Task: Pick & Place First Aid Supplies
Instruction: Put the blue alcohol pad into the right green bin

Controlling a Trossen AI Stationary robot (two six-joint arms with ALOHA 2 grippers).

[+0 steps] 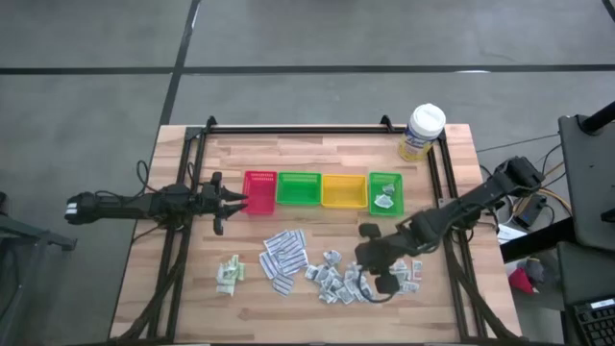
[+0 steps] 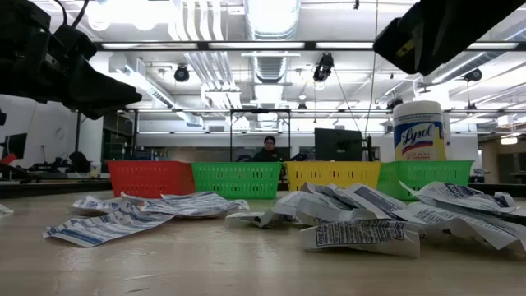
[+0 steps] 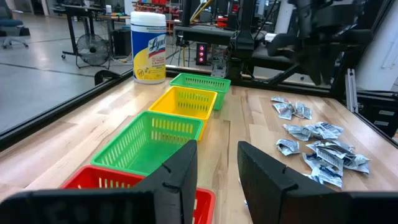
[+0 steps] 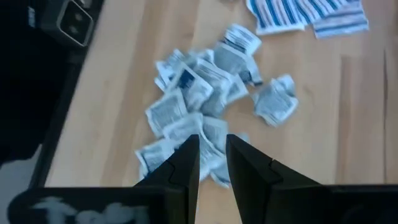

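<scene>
The wooden-slat bench (image 1: 317,312) carries a row of four small plastic mesh trays across its middle: a red tray (image 1: 259,192) at the nine o'clock end, then a green tray (image 1: 299,189), a yellow tray (image 1: 343,191) and a second green tray (image 1: 385,193) at the three o'clock end, which has a few pale packets (image 1: 385,201) lying in it. A white-lidded, yellow-labelled wipes tub (image 1: 422,132) stands toward one o'clock, just beyond that last tray.

The first aid supplies lie loose on the six o'clock half of the bench, in four groups. A small cluster of pale green-white sachets (image 1: 229,274) sits toward seven o'clock. A fan of long white printed strips (image 1: 284,257) lies near the centre. A crumpled heap of small grey-white square packets (image 1: 338,279) spreads toward five o'clock, with another small group of packets just past its three o'clock end.

The right hand (image 4: 212,155) hangs directly over that heap, its two dark fingers (image 4: 186,163) a narrow gap apart, pointing down at the packets; nothing shows pinched between them, and the tips are well clear of the paper.

The left hand (image 1: 233,200) hovers at nine o'clock, just beside the red tray's outer edge. Its fingers (image 3: 180,177) stand moderately spread and empty.

A person (image 2: 268,149) sits in the room far beyond the trays.
</scene>
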